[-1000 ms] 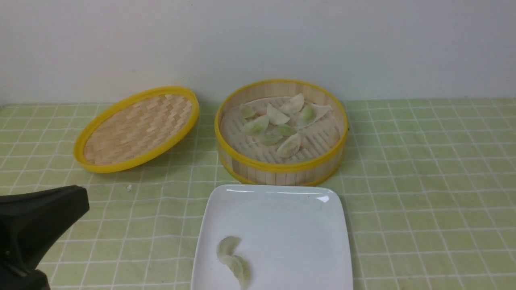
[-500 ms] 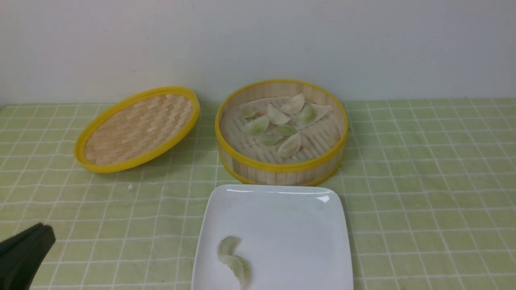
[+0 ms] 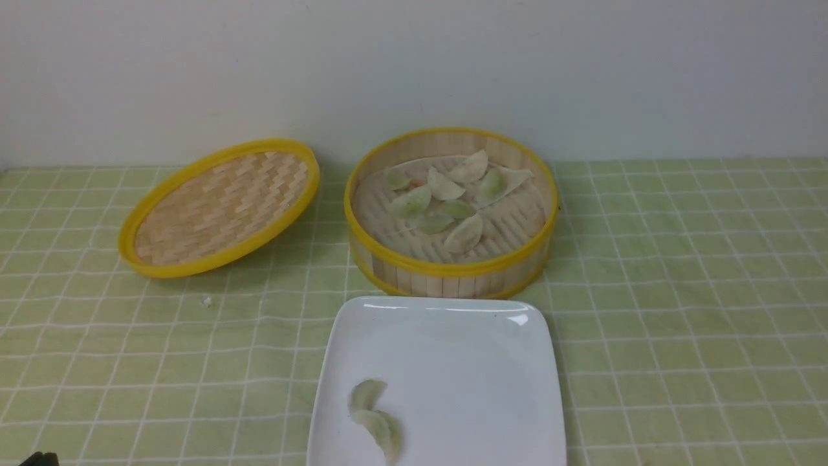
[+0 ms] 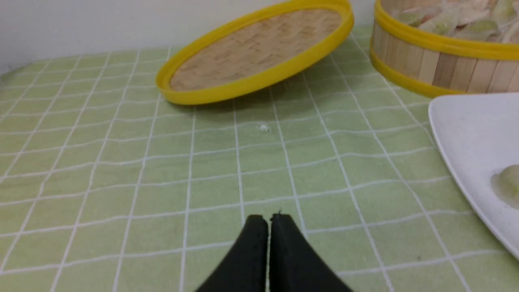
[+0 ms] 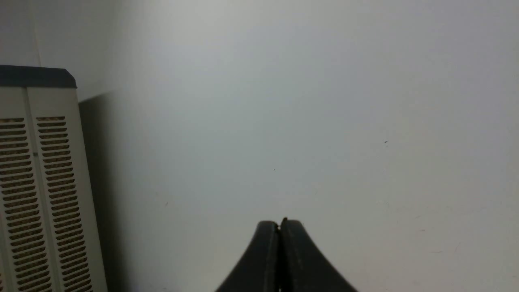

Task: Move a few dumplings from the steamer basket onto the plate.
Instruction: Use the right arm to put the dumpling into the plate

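Observation:
The bamboo steamer basket (image 3: 453, 275) stands at the back middle with several pale dumplings (image 3: 446, 207) inside. It also shows in the left wrist view (image 4: 429, 67). The white plate (image 3: 466, 349) lies in front of it and holds two dumplings (image 3: 375, 417) near its front left corner; one shows in the left wrist view (image 4: 507, 184) on the plate (image 4: 466, 134). My left gripper (image 4: 269, 217) is shut and empty, low over the cloth, left of the plate. My right gripper (image 5: 279, 222) is shut and empty, facing a bare wall, out of the front view.
The flat woven lid (image 3: 220, 207) leans tilted to the left of the basket, also in the left wrist view (image 4: 255, 52). A small white crumb (image 3: 207, 301) lies on the green checked cloth. A vented beige unit (image 5: 40, 186) stands by the wall in the right wrist view.
My left gripper has drawn back toward the front left corner and has almost left the front view. The dumplings, the basket and the plate have not moved.

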